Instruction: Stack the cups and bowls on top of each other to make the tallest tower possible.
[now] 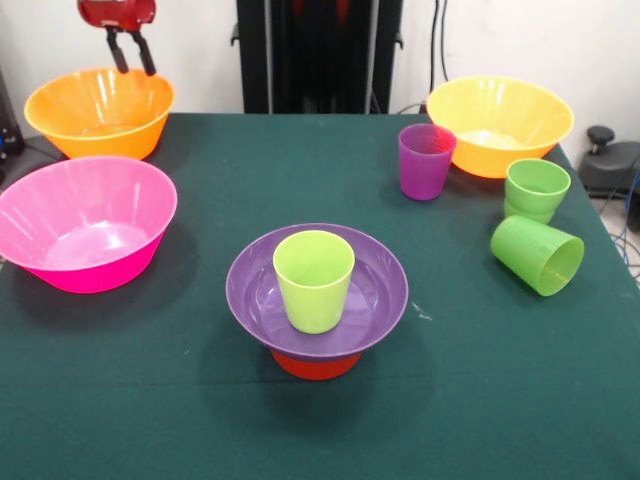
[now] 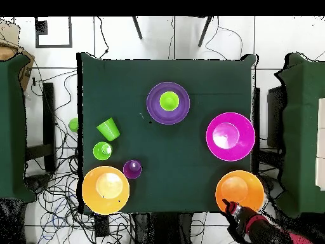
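Nearest the front of the green table (image 1: 200, 400) stands the tower (image 1: 316, 300), three pieces counted: one small red bowl (image 1: 315, 365) at the bottom, one purple bowl (image 1: 260, 290) sitting wider on top of it, and one yellow-green cup (image 1: 314, 280) upright inside the purple bowl. Further back on one side is one big pink bowl (image 1: 85, 225), upright and alone. On the other side I count two green cups: one lying tipped on its side (image 1: 537, 255), and one upright (image 1: 536, 190) just behind it. A little further back is one translucent purple cup (image 1: 426, 161), upright, just beside an orange-yellow bowl (image 1: 500, 125). A second orange-yellow bowl (image 1: 99, 112) sits at the opposite far corner, making two of that kind. My gripper (image 1: 132, 53) hangs above the rim of that second bowl, its two fingers slightly apart with nothing between them.
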You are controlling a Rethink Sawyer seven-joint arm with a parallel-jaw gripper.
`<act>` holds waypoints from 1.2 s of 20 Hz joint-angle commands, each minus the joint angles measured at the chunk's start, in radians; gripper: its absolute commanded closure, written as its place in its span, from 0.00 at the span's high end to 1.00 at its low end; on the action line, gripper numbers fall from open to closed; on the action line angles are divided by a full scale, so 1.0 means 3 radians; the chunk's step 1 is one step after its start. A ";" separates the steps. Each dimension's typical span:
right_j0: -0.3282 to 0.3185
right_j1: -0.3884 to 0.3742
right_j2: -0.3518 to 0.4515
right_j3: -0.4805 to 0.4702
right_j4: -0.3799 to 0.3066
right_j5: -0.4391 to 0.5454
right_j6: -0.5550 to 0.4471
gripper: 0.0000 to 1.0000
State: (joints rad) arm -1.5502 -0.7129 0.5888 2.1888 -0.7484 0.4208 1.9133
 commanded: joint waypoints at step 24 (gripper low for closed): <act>-0.0365 0.1536 0.0360 -0.0868 -0.0631 0.0112 -0.0968 1.00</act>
State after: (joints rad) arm -1.6901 -0.3416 0.6411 2.0501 -0.8492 0.4210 1.9131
